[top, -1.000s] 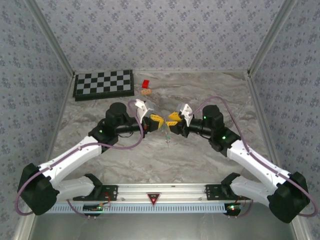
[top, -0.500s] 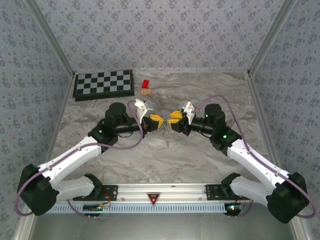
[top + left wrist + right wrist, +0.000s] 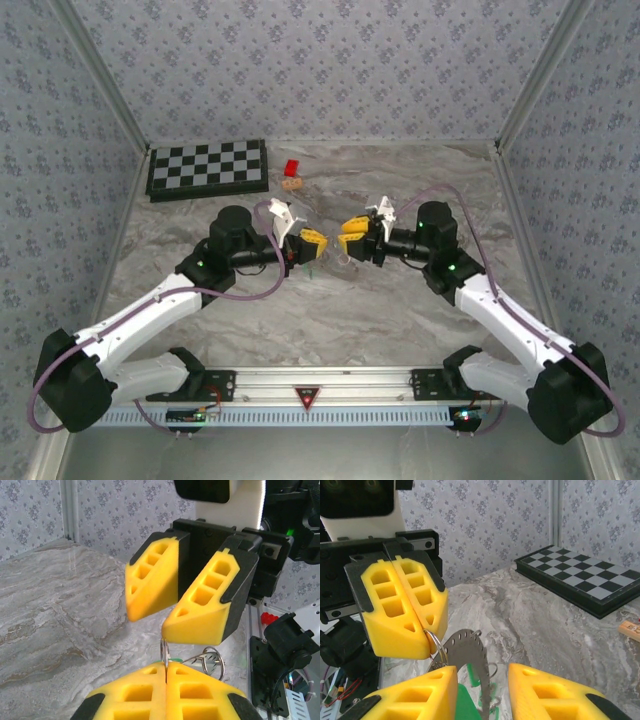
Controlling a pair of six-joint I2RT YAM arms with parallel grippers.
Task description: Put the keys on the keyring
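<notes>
A chessboard [image 3: 208,168] lies at the far left of the marbled surface [image 3: 400,310], while above the middle the left gripper [image 3: 312,243] is closed tight, pinching the top of the keyring [image 3: 465,647] so that it hangs clear of the surface. Just to its right, the right gripper [image 3: 348,237] faces it with fingers partly apart; the ring's grey arc and a green key [image 3: 468,700] hang beyond its fingertips, and no grip on them can be made out.

Left fingers [image 3: 313,241] — right fingers [image 3: 350,243] — apart.
</notes>
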